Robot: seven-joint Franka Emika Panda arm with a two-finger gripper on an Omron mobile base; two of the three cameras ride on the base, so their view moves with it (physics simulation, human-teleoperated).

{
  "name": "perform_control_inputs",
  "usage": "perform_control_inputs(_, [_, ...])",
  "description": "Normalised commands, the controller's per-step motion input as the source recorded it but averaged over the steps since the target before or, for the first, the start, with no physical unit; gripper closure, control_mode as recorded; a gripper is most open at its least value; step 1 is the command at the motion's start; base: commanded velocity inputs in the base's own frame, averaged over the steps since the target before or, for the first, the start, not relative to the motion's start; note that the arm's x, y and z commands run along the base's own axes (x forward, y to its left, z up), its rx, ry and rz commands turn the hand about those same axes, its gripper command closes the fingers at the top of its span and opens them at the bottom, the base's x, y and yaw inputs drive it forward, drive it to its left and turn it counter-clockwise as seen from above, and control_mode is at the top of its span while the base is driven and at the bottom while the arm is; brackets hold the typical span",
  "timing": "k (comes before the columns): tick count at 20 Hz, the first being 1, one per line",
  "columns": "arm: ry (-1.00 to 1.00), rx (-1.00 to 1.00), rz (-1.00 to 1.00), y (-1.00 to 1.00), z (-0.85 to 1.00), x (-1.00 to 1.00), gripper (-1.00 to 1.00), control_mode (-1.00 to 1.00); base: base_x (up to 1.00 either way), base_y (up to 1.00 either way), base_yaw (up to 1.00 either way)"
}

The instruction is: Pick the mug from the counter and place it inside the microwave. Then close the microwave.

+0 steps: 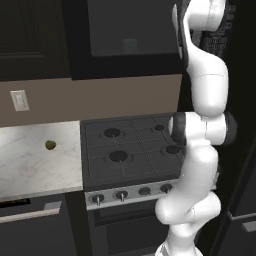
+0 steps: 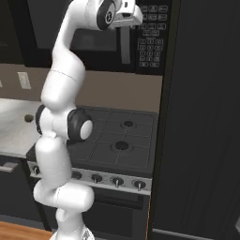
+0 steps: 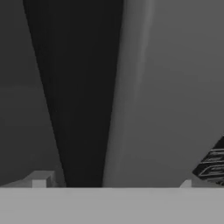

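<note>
White marble counter (image 1: 35, 160) lies left of the stovetop (image 1: 132, 150) in your left base view, bearing an olive lump (image 1: 50, 145); the mug (image 1: 130, 46) shows dimly behind the microwave (image 1: 130, 30) door above. Right base view: the gripper (image 2: 133, 18) sits at the door handle (image 2: 125, 44), beside the keypad (image 2: 150, 33). Hand view: fingertips (image 3: 41, 180) stand spread wide, holding nothing.

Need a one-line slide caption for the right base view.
White arm reaches up to the closed microwave, open gripper by its door handle, above the gas stove.
</note>
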Motion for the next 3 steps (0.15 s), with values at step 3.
perform_control_inputs(3, [-0.13, 0.01, 0.03, -0.01, 0.0, 0.02, -1.0, -1.0, 0.0, 0.0, 0.0])
